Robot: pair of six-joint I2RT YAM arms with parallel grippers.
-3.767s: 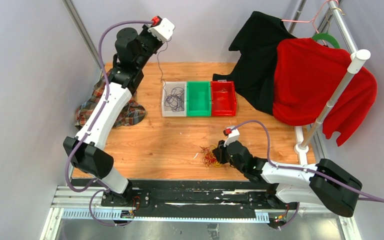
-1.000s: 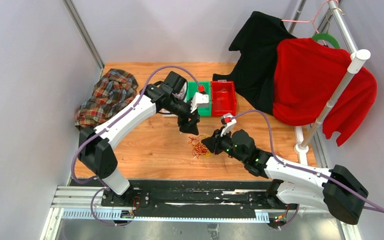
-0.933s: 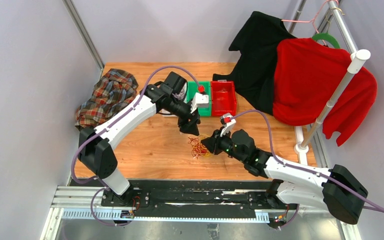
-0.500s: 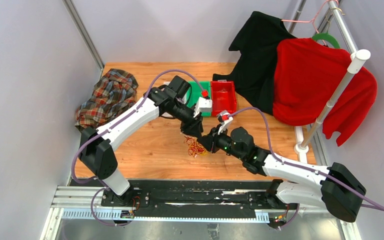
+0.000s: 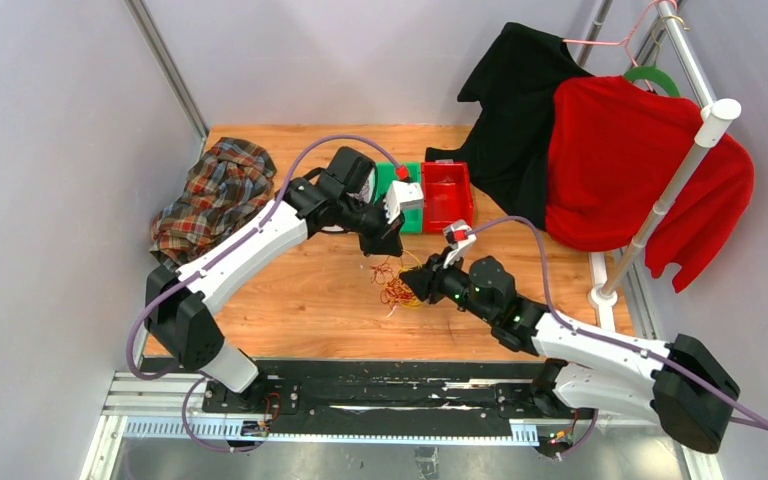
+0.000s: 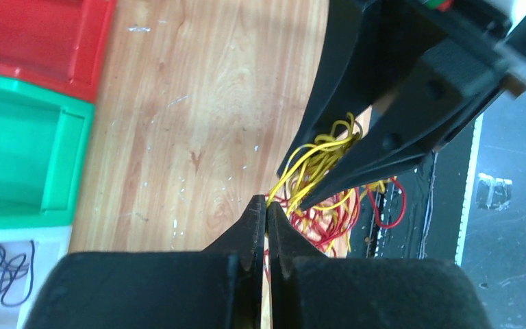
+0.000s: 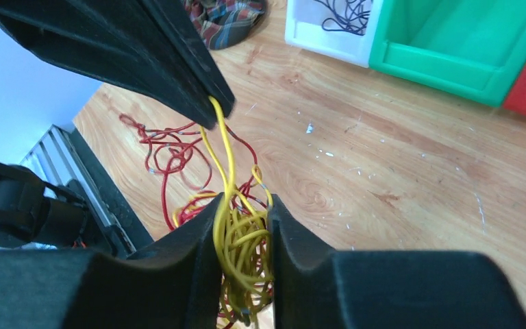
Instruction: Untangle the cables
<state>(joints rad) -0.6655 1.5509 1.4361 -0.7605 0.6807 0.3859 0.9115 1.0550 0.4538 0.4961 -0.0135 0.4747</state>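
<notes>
Since a second ago, the left hand (image 6: 266, 205) has been brought shut, and a single yellow strand (image 7: 222, 147) is now pinched at its very tips. That strand is seen running in a slack curve from the pinch into the right hand (image 7: 244, 209), which is clenched on a bunch of yellow loops from the cables (image 5: 393, 292). Both hands are held close together over the middle of the bench (image 5: 290, 285), tips nearly meeting. Red loops of the tangle are spread on the wood beneath and to the left of the right hand. Farther back, a white bin (image 7: 329, 38) with dark cables (image 7: 346, 10) in it is set beside a green bin (image 7: 452, 48) and a red bin (image 5: 445, 195).
</notes>
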